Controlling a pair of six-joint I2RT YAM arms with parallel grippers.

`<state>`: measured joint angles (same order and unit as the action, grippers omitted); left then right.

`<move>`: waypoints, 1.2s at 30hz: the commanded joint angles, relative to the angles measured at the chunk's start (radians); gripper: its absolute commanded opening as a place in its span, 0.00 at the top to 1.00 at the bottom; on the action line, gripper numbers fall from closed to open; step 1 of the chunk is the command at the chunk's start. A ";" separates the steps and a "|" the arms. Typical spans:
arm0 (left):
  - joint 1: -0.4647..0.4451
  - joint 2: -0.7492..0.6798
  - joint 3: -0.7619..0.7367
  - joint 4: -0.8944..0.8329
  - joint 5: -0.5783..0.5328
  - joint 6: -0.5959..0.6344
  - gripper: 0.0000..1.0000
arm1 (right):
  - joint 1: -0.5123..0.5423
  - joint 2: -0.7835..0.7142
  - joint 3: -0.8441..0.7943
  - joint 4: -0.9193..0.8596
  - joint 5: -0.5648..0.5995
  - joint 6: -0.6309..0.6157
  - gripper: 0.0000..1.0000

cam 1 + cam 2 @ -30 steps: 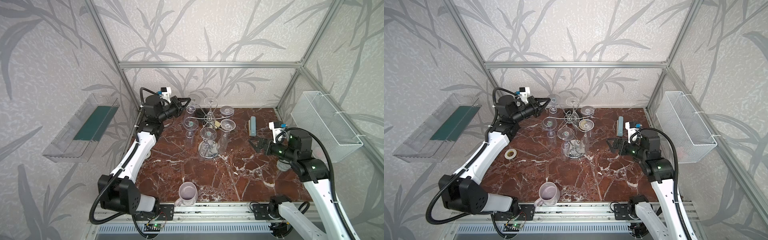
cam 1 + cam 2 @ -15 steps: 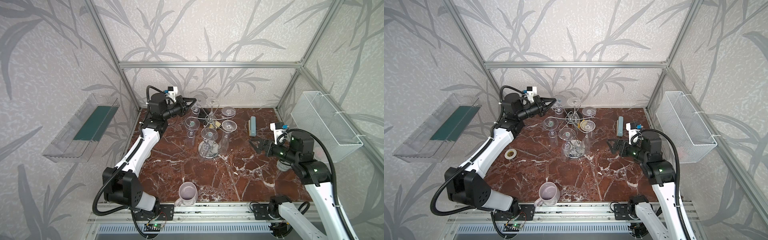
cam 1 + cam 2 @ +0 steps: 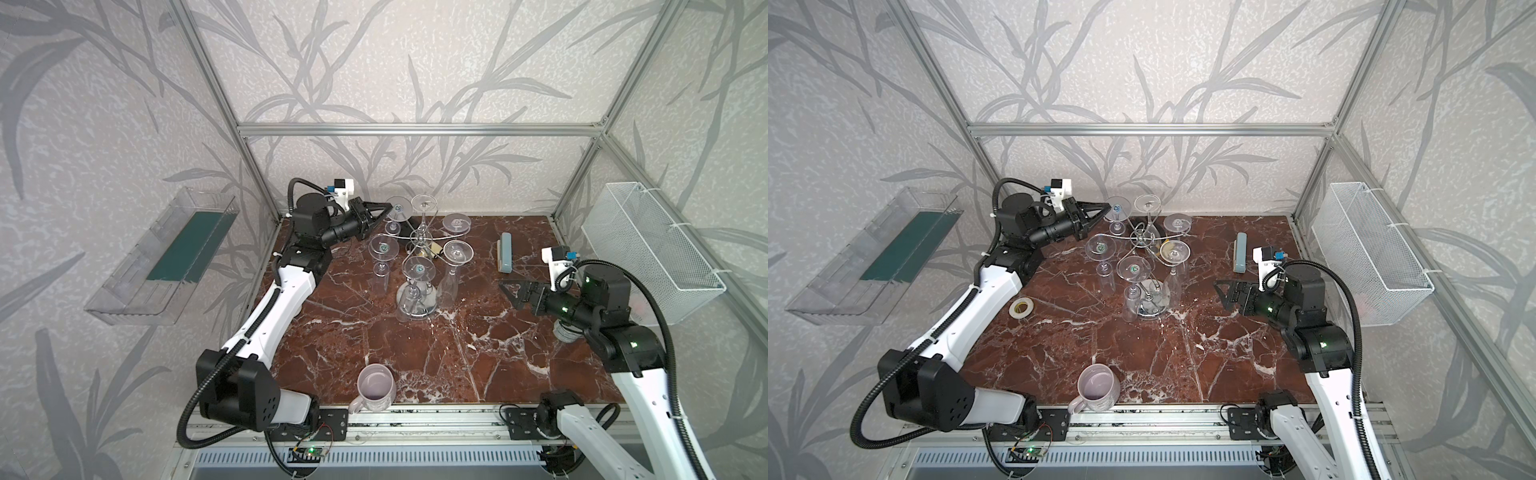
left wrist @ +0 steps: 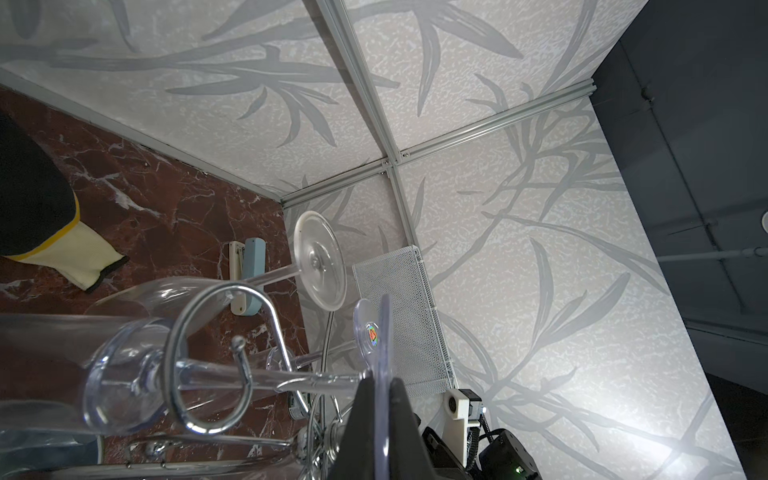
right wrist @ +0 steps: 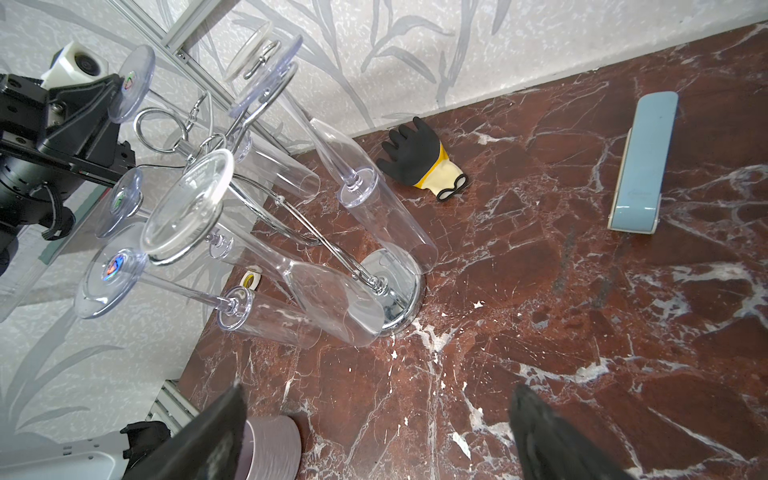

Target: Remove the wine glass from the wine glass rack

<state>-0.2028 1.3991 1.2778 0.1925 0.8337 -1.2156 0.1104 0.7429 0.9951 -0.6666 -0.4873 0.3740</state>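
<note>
Left tool (image 3: 385, 207) clamped shut on the flat round foot of a clear stemmed wine glass (image 3: 400, 210), hung bowl-down in a back-left scroll arm of the chrome wire wine glass rack (image 3: 420, 237), mid-back on the red-brown marble desk (image 3: 457, 365). Right tool (image 3: 512, 291) spread wide, empty, above the desk, well apart to the rack's right.

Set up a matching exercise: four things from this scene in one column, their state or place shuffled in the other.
1. left end effector
2. right end effector
3. mug
4. glove

A. open, empty
B. at the front edge of the table
C. shut on the foot of a wine glass
D. lying behind the wine glass rack

Pairs: 1-C, 2-A, 3-B, 4-D
</note>
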 commanded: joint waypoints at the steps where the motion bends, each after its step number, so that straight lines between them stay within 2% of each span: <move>1: -0.003 -0.030 -0.005 0.053 0.037 -0.030 1.00 | 0.003 -0.016 0.011 -0.016 0.002 0.008 0.04; 6: -0.003 -0.044 -0.023 0.074 0.042 -0.053 1.00 | 0.003 -0.023 0.014 -0.025 0.006 0.008 0.04; 21: 0.029 -0.175 -0.131 0.045 -0.074 -0.070 1.00 | 0.003 -0.027 0.026 -0.037 0.000 0.005 0.04; 29: 0.099 -0.240 -0.160 -0.011 -0.104 -0.051 1.00 | 0.004 -0.017 0.035 -0.033 -0.005 0.002 0.04; 33: 0.141 -0.269 -0.131 -0.133 -0.142 0.053 1.00 | 0.003 -0.001 0.048 -0.025 -0.014 0.000 0.04; 36: 0.143 -0.298 -0.071 -0.289 -0.189 0.237 1.00 | 0.003 0.011 0.063 -0.017 -0.020 -0.005 0.04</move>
<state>-0.0612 1.1477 1.1347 0.0280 0.6888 -1.1465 0.1104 0.7464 1.0210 -0.6861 -0.4904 0.3748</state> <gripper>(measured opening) 0.064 0.962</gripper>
